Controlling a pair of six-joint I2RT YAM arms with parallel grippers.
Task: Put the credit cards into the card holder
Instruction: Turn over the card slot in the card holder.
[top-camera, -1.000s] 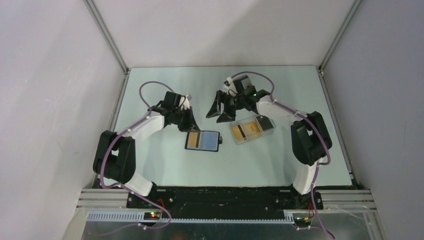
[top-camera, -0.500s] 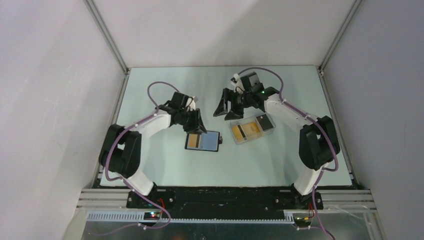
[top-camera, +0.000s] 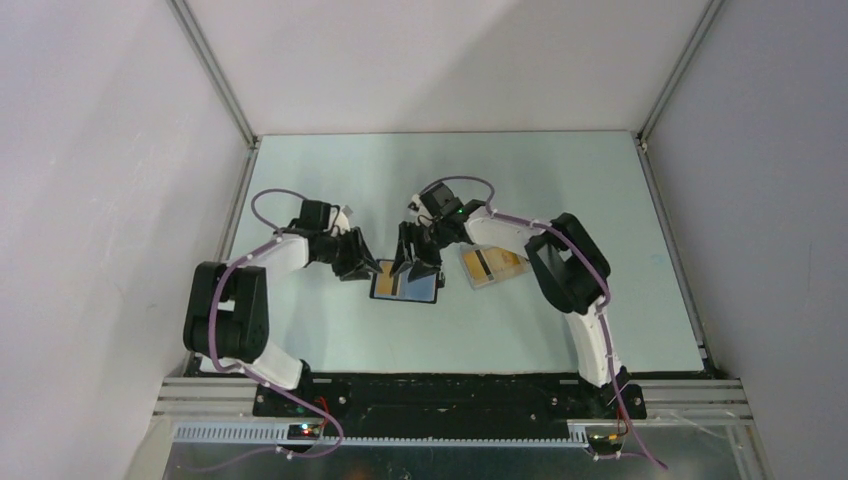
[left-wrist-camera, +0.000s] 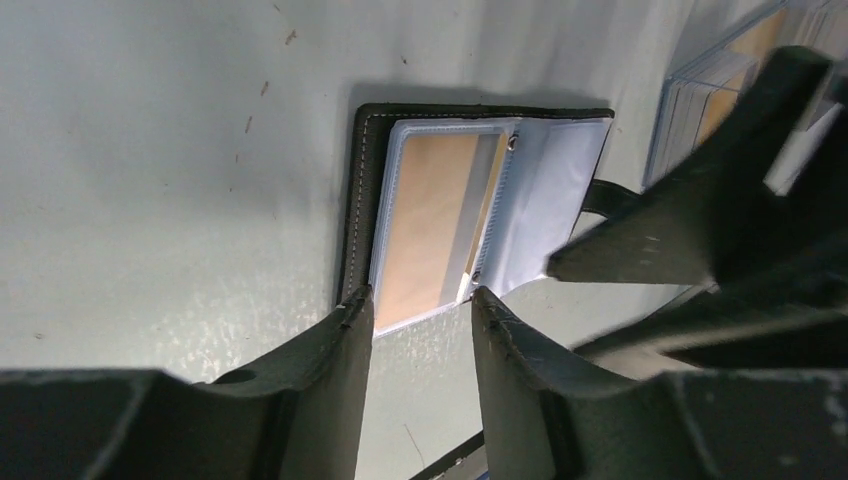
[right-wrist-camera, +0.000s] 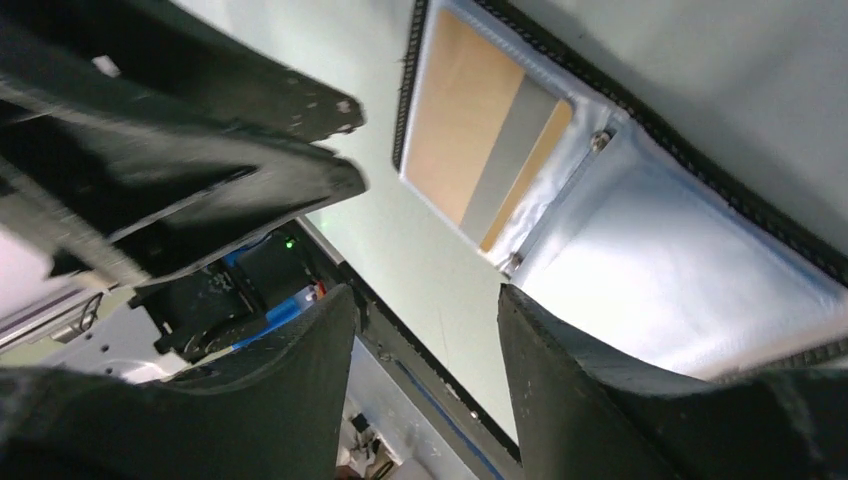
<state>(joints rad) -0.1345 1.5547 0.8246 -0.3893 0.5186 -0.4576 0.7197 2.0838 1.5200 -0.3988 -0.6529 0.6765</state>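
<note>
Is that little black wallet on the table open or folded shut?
Open. The card holder lies spread flat, its pale clear sleeves facing up, and an orange card sits inside one sleeve.

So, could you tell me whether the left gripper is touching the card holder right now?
Cannot tell. In the left wrist view the left gripper straddles an edge of the card holder, but neither contact nor a gap shows plainly.

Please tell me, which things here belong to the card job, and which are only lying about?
Belong to the job:
card holder, lying open
credit card already in its sleeve
remaining credit cards

Only lying about:
translucent tray, merely holding those cards
</note>
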